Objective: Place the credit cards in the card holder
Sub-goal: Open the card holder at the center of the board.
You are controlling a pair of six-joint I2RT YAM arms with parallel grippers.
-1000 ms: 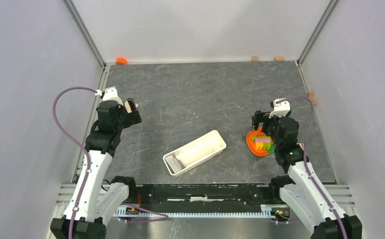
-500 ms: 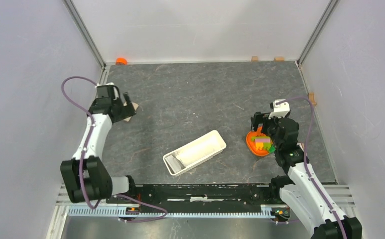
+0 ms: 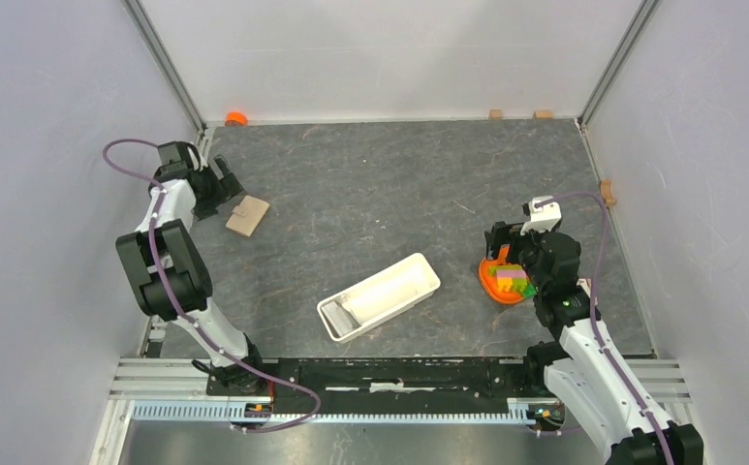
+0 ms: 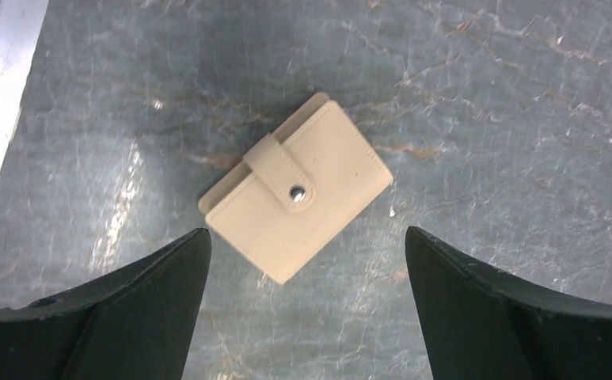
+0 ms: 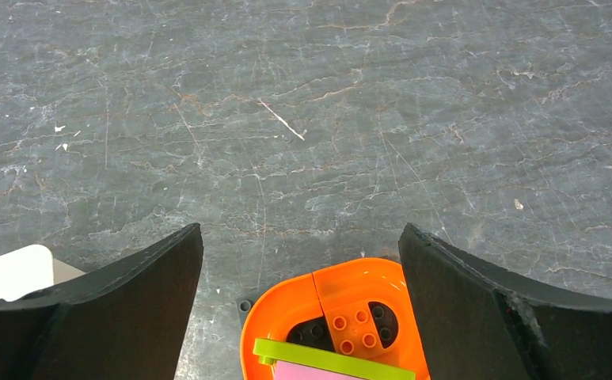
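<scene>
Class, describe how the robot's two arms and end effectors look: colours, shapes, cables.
The left arm and right arm have white links, black joints and a purple cable looping alongside each. The left end effector and right end effector each carry two broad black fingers tapering to curved tips.

Table: dark grey, stone-veined [image 3: 370, 184]
Far left: beige card holder [image 4: 296, 187], flat, snapped shut
Centre, near: white tray [image 3: 394, 289], lying diagonally
Right: orange bowl [image 3: 487, 275] with coloured blocks
Far-left corner: 1 small orange piece [image 3: 236, 118]
</scene>
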